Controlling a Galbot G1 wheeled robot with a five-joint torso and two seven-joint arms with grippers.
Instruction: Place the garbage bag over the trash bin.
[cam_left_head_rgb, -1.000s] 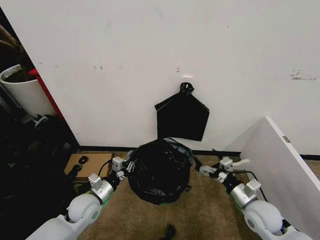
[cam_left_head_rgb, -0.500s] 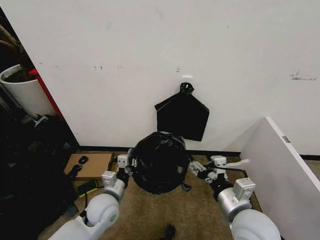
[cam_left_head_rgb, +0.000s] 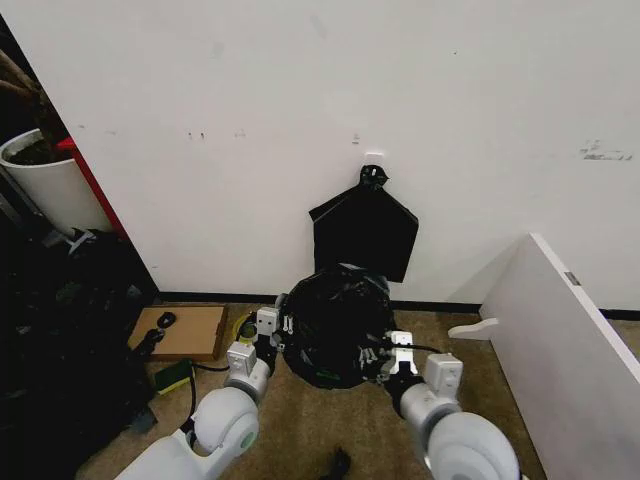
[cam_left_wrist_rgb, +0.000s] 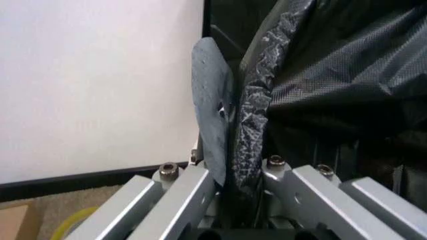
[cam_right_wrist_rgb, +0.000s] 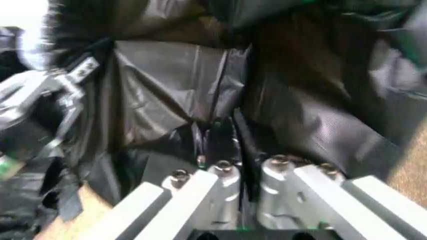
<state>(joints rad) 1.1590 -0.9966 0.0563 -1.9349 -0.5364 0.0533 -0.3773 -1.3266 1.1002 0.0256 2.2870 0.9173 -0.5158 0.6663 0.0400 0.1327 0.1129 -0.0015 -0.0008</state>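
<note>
Garbage bag (cam_left_head_rgb: 335, 322): black, glossy, crinkled, bunched into rounded mass on carpet floor (cam_left_head_rgb: 300, 425), close to wall (cam_left_head_rgb: 300, 120), just below flat black bag bundle (cam_left_head_rgb: 364, 235) hanging from wall hook. Thin green-tinted edge visible at lower rim of mass, approx centre-bottom; bin itself otherwise hidden under plastic, cannot tell how far covered.

Left claw (cam_left_head_rgb: 276, 326) at bag's left side, touching plastic. Left wrist view: fingers (cam_left_wrist_rgb: 212, 125) closed narrow on a fold of garbage bag (cam_left_wrist_rgb: 333, 75), crinkled strip pinched between pads.

Right claw (cam_left_head_rgb: 385, 352) at bag's lower right side, touching. Right wrist view: jaws nearly together w/ film of bag (cam_right_wrist_rgb: 180, 90) gripped between; left claw (cam_right_wrist_rgb: 47, 100) seen farther off across the bag.

Both arms bent in toward bag, elbows low in head view.

Surroundings: cardboard piece (cam_left_head_rgb: 182, 331) flat on floor left of bag; white plant pot (cam_left_head_rgb: 45, 185) far left; white board (cam_left_head_rgb: 570, 340) leaning at right; small white handle-like obj (cam_left_head_rgb: 474, 327) on floor near board.
</note>
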